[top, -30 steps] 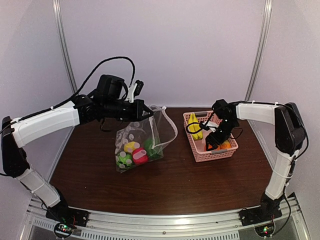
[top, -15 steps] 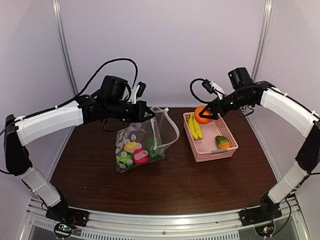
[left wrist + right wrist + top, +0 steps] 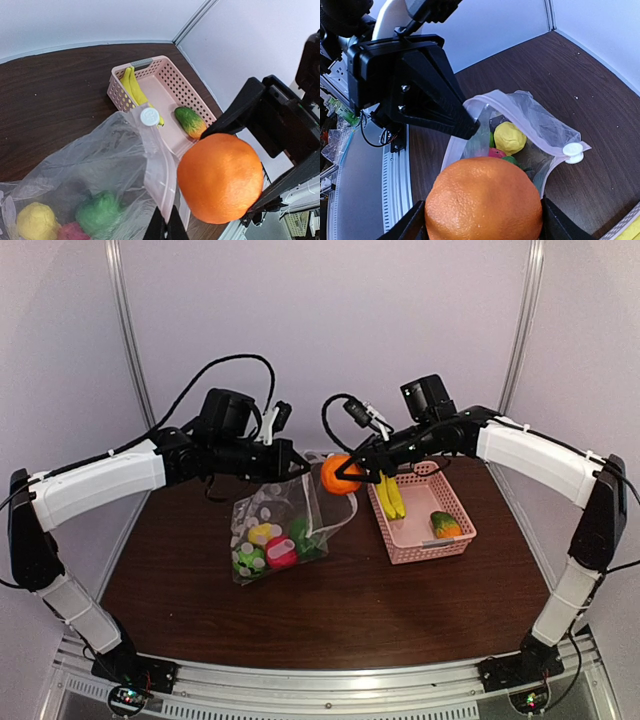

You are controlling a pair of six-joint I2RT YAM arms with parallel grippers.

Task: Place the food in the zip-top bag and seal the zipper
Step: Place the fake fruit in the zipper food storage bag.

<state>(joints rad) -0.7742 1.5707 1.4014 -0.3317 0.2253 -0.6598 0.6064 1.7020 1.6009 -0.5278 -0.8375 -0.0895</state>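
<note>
The right end effector [image 3: 358,472] is clamped on the orange [image 3: 341,474], its fingers spread wide around the round fruit. It holds the orange in the air, clear of the table [image 3: 400,610], between the pink basket [image 3: 455,545] and the zip-top bag [image 3: 275,525].

The left end effector [image 3: 292,464] has its fingers pressed together on the bag's upper rim. It lifts that edge so the mouth gapes while the bag's bottom rests on the table.

The coming move turns on one relation: the mouth lies just below the orange and slightly toward the left arm's side. In the right wrist view the opening sits directly beyond the fruit. The mouth's long axis runs along the zipper strip [image 3: 520,107], from the left end effector's pinch out to the white slider tab [image 3: 573,151]. The tab hangs at the end nearer the basket. The right arm alone carries the fruit, so the drop is probably its job while the left arm holds the rim up.

The orange is smooth, bright and about as wide as the gap looks, so the fit seems snug. The bag is clear and crinkled. Inside it are a yellow piece [image 3: 263,533], a red-pink fruit [image 3: 280,555] and green pieces [image 3: 300,535].

The banana bunch [image 3: 390,497] and an orange-green piece [image 3: 445,525] lie in the basket, so the filling looks roughly half done. The zipper is not yet closed.
</note>
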